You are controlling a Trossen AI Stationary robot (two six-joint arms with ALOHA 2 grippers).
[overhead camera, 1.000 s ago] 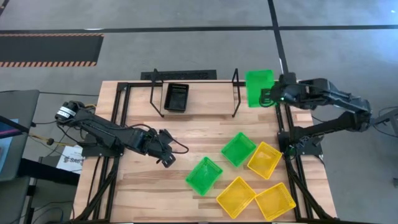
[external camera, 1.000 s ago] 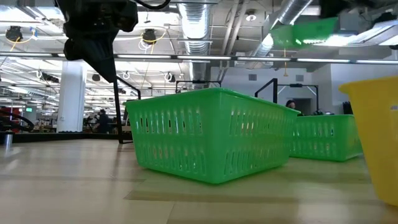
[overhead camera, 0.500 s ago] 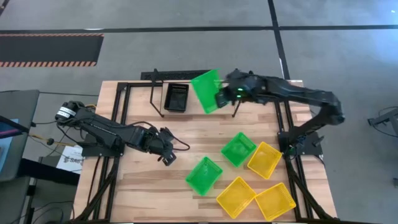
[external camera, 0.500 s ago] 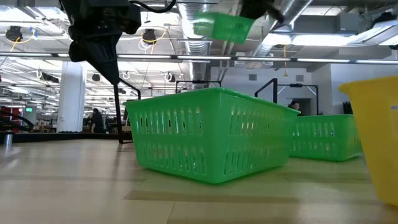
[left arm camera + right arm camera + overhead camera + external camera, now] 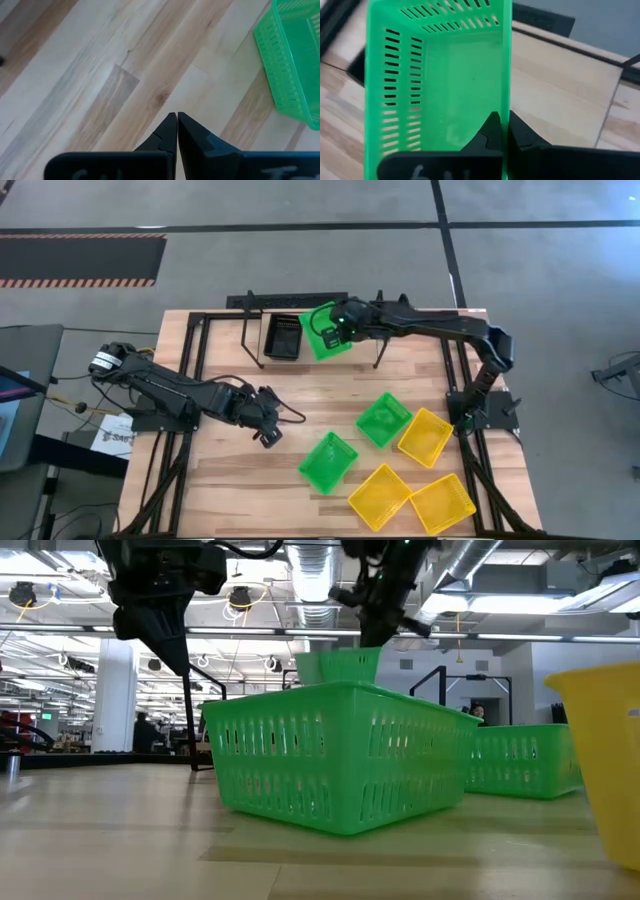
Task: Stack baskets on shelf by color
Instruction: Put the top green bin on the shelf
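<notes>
High view: right gripper (image 5: 337,332) is pinching the wall of a green basket (image 5: 322,332) and holds it over the middle of the shelf (image 5: 340,340), just beside the black basket (image 5: 283,336) sitting at the shelf's left end. The right wrist view shows the fingers pressed on the wall.

Left gripper (image 5: 268,432) waits over the table's left-centre, fingers pressed together, holding nothing.

Progress, my read: early. Black spot started, green about to land, nothing yellow up yet.

Count visible:
- green: three; one carried, two on the table (image 5: 230,480) at (image 5: 383,419) and (image 5: 328,462)
- yellow: three, all on the table: (image 5: 425,437), (image 5: 380,496), (image 5: 442,505)
- black: one seen from above; can't tell if more are nested in it
</notes>
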